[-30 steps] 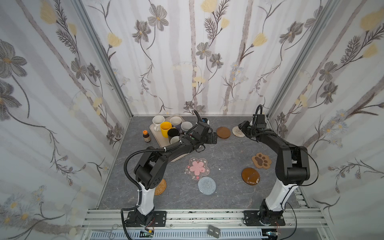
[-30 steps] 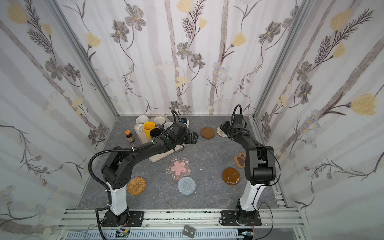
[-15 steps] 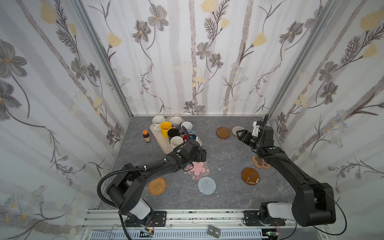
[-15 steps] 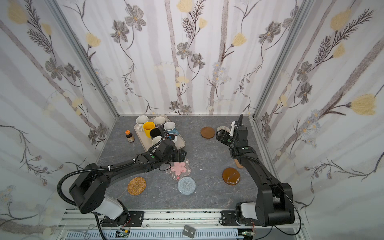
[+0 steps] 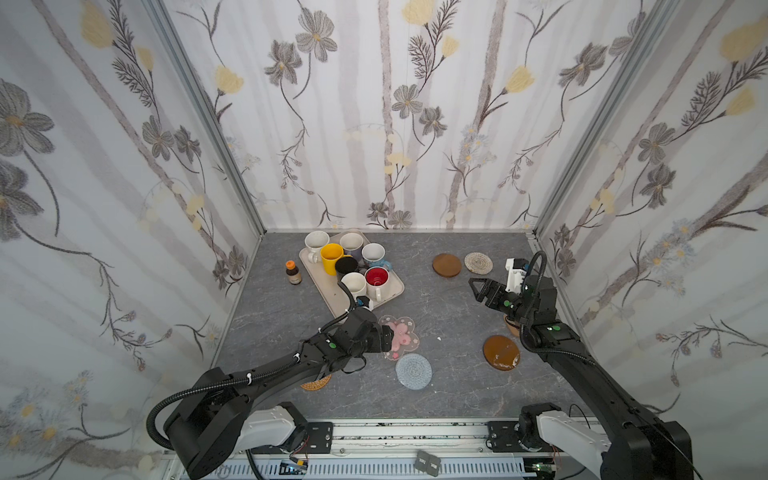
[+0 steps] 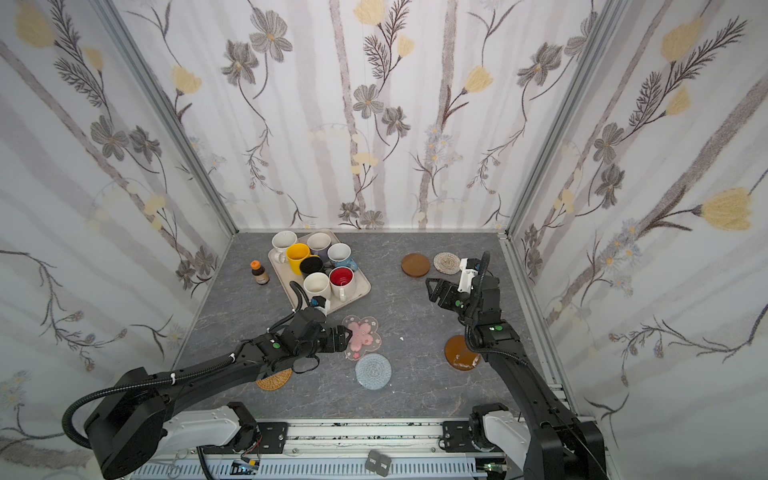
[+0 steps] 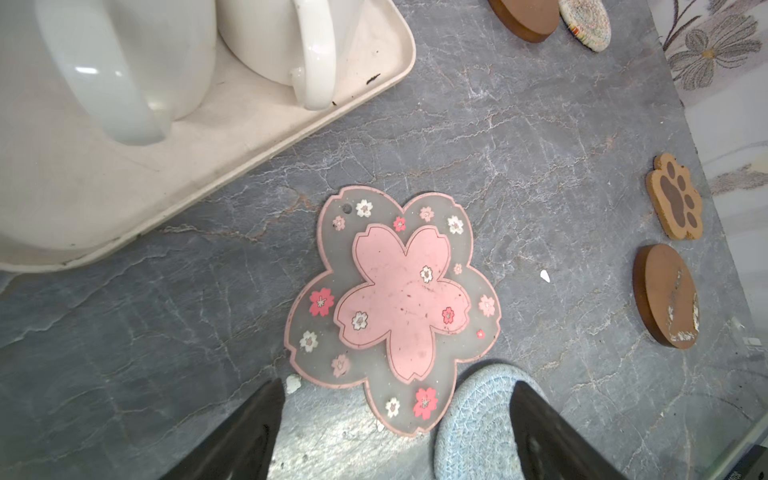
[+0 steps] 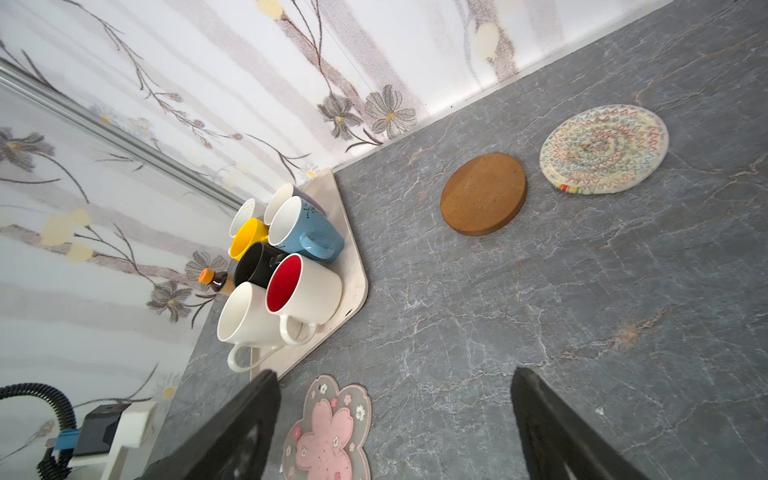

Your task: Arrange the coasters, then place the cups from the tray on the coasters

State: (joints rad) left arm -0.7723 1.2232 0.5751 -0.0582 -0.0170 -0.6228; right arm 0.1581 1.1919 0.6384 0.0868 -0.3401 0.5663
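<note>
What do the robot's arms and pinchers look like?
The left arm and right arm are black and jointed, on white base blocks. Ribbed black cables loop beside them, and small green dots mark them. The left gripper and right gripper each have two black pointed fingers, with a white camera block behind.

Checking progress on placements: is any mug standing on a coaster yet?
No, all seven mugs stand on the tray, and the coasters in view lie bare.

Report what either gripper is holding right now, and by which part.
Nothing is held. The left gripper stands open and empty by the pink blossom coaster; the right gripper is open and empty too.
</note>
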